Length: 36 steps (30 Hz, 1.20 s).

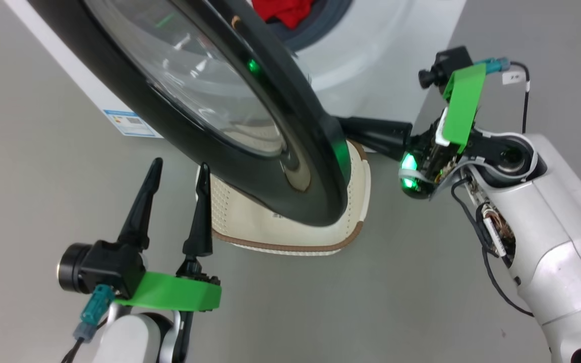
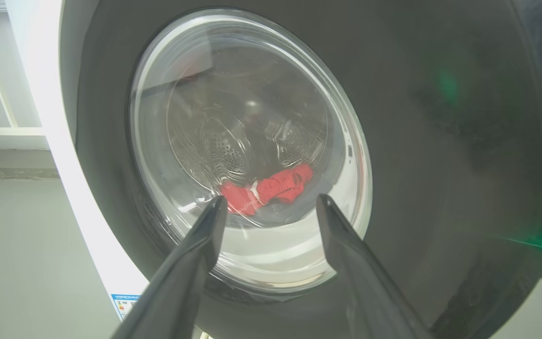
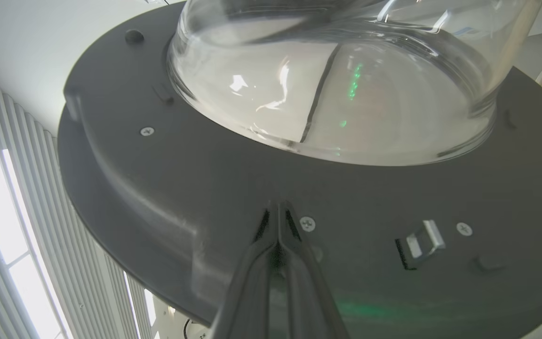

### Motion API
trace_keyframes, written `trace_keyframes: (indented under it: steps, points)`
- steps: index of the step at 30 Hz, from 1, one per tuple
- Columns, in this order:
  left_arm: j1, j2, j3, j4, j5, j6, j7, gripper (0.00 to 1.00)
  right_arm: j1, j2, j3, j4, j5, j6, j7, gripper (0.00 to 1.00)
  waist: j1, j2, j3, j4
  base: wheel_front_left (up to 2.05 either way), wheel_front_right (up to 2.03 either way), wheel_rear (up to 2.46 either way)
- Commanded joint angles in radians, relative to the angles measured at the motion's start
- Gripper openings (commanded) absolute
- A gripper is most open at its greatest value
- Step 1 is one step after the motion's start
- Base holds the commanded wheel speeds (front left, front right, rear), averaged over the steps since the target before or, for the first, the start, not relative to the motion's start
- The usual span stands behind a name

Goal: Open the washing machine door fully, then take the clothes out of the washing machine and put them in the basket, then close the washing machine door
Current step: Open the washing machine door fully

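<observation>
The washing machine door [image 1: 315, 166] stands partly open, its black rim and glass bowl hanging over the basket [image 1: 290, 237] on the floor. Red clothes [image 1: 288, 11] lie in the mouth of the white washing machine [image 1: 381, 55]. My left gripper [image 1: 178, 171] is open and empty in front of the door's outer face. Through the door's glass [image 2: 252, 141] the left wrist view shows the clothes [image 2: 275, 186] beyond my left gripper [image 2: 271, 201]. My right gripper [image 1: 351, 128] is shut, reaching behind the door's free edge. Its tips [image 3: 278, 209] press the door's grey inner face [image 3: 181, 188], holding nothing.
A blue label [image 1: 131, 123] marks the machine's front at its lower corner. Grey floor surrounds the basket. The door's metal latch [image 3: 424, 238] sits just right of my right fingers. A slatted wall and bright windows show beyond the door in the right wrist view.
</observation>
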Motion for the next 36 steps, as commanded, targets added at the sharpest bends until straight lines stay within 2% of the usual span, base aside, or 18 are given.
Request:
trace_keyframes:
  steps: [1,20,36]
  points:
    - [0.011,0.017,0.037,-0.028,-0.008,0.008,-0.005,1.00,0.021,0.028,0.018,-0.024,-0.009,0.001,0.016,0.00,0.0000,-0.0001,-0.026,0.026,0.00,0.00,0.00]
    - [0.077,0.017,0.055,-0.030,-0.032,0.025,-0.005,1.00,0.096,0.046,0.057,-0.017,-0.001,0.001,0.046,0.00,0.0000,-0.0001,-0.118,0.118,0.00,0.00,0.00]
    - [0.108,0.017,0.055,-0.021,-0.045,0.028,-0.005,1.00,0.135,0.051,0.145,-0.007,0.053,0.001,0.056,0.00,0.0000,-0.0001,-0.165,0.210,0.00,0.00,0.00]
